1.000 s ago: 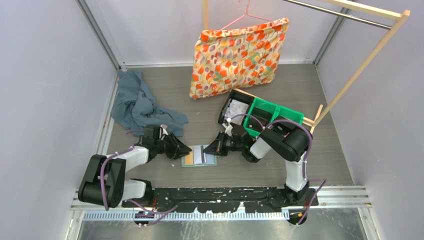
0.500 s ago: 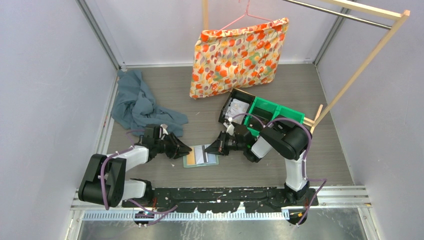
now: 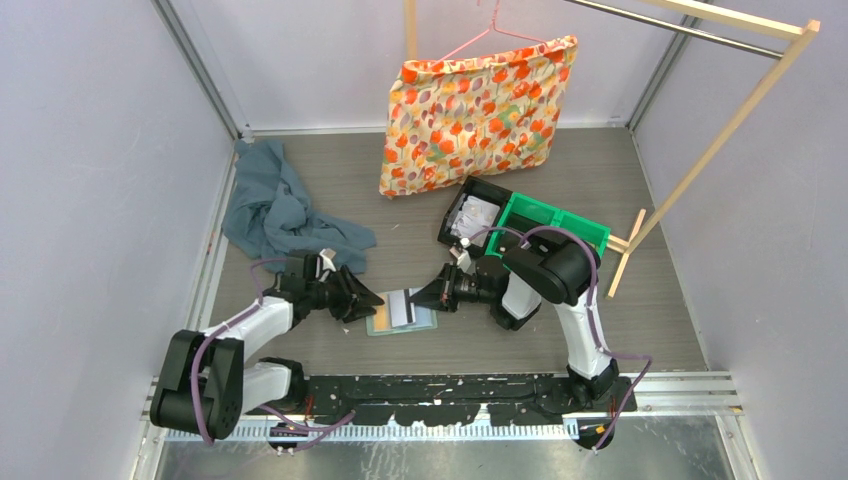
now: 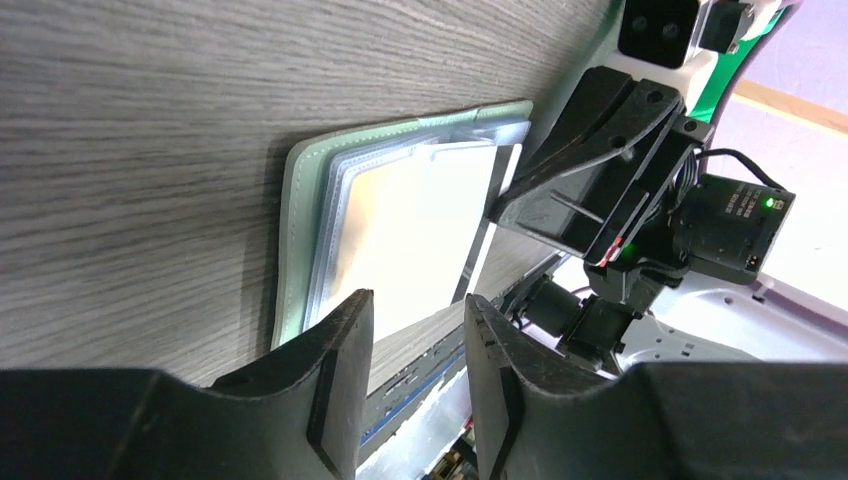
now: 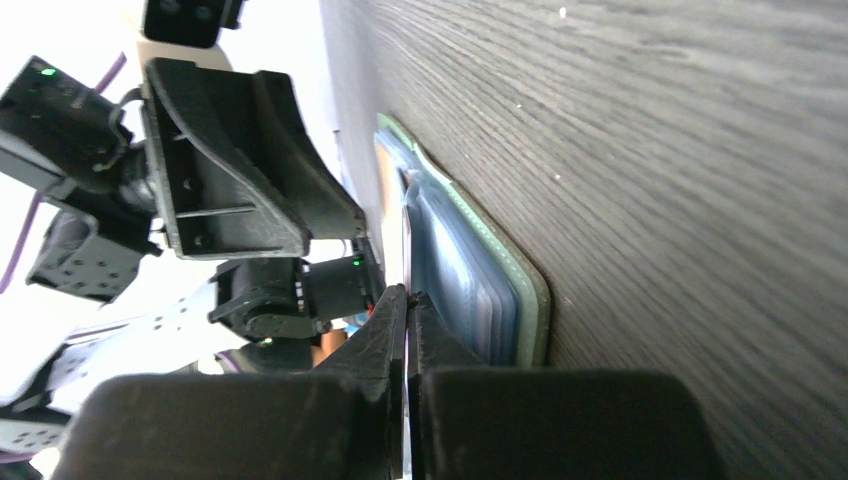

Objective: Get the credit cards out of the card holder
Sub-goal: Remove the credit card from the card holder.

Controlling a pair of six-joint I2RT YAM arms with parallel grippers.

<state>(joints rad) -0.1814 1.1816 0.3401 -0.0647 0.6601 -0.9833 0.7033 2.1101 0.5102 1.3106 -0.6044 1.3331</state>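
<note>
Shows the card holder (image 4: 293,240) lying open and flat on the counter (image 3: 450,180), toward the front edge and between the two arms. Shows its clear pockets fanned slightly up from the pale green cover, with a whitish credit card (image 4: 425,240) uppermost. Finds the left pincer (image 3: 371,298) low at the holder's left edge, its fingers (image 4: 345,350) a moderate gap apart and gripping nothing. Finds the right pincer (image 3: 431,297) at the holder's right edge, closed tight on what looks like that card's thin pale edge. Puts the two pincer tips facing each other across the holder, near but apart. Farther back, shows a crumpled blue-grey cloth (image 3: 275,210) at the left, a green bin (image 3: 550,225) beside a black bin (image 3: 470,215) at the right, and a floral cloth (image 3: 478,110) hanging on a pink hanger.
</note>
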